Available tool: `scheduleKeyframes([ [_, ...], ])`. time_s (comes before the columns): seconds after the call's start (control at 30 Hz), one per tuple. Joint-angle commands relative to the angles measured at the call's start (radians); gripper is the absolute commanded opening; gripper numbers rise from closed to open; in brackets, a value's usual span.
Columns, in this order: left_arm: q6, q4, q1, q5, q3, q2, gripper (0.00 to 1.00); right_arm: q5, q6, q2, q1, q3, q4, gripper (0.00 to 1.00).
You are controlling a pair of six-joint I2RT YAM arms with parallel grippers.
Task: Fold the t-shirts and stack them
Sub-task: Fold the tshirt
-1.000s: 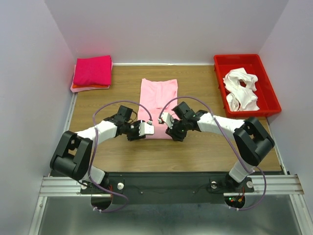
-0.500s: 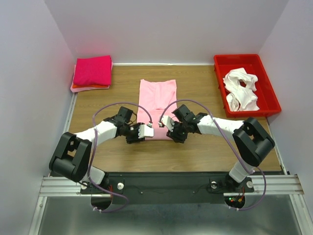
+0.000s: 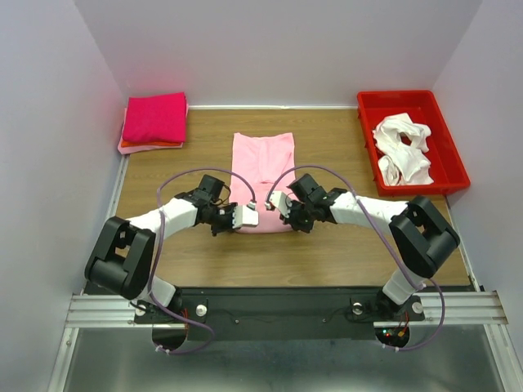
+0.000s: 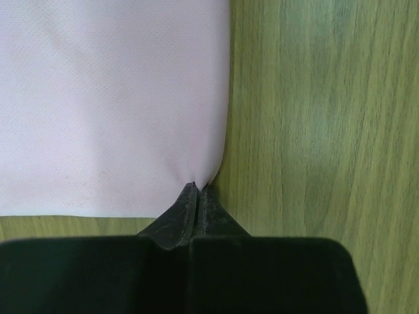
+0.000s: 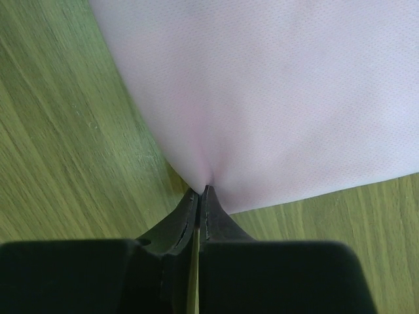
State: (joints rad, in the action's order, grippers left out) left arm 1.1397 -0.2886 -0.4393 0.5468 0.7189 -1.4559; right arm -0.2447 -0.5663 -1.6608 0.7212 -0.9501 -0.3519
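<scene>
Wrist views show left hand (image 4: 198,188) and right hand (image 5: 200,191) each pinching a light pink t-shirt (image 4: 111,98) corner

Looking down from above, the near corners of the light pink shirt (image 3: 263,163) are covered by the left tool (image 3: 245,219) and right tool (image 3: 283,214), the salmon shirt (image 3: 124,149) shows only a thin edge under the hot pink shirt (image 3: 155,117), and the white shirts (image 3: 402,147) crumpled in the red tray (image 3: 398,96) are too tangled to count.

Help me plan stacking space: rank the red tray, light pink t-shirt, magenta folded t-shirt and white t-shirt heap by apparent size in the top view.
1. red tray
2. light pink t-shirt
3. magenta folded t-shirt and white t-shirt heap: too alike to rank.
</scene>
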Motion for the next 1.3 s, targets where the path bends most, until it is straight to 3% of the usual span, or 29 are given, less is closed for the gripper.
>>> scheduleKeyframes([
  [0.0, -0.044, -0.064, -0.004, 0.005, 0.088, 0.054, 0.0, 0.018, 0.045, 0.067, 0.006, -0.036, -0.015, 0.01],
  [0.3, -0.063, -0.15, 0.002, 0.016, 0.206, 0.086, 0.0, 0.047, 0.026, 0.147, 0.004, -0.125, -0.143, 0.01],
  [0.7, 0.024, -0.352, -0.059, 0.09, 0.132, 0.288, 0.0, -0.169, -0.119, 0.312, 0.036, -0.142, -0.476, 0.0],
  [0.97, 0.066, -0.595, -0.119, 0.197, 0.168, 0.442, 0.0, -0.271, -0.147, 0.418, 0.092, -0.102, -0.639, 0.01],
  [1.13, 0.051, -0.656, -0.121, 0.214, 0.24, 0.419, 0.0, -0.262, -0.147, 0.437, 0.09, -0.128, -0.656, 0.01],
  [1.27, 0.043, -0.643, -0.116, 0.2, 0.362, 0.3, 0.0, -0.24, -0.155, 0.388, 0.038, -0.209, -0.653, 0.0],
])
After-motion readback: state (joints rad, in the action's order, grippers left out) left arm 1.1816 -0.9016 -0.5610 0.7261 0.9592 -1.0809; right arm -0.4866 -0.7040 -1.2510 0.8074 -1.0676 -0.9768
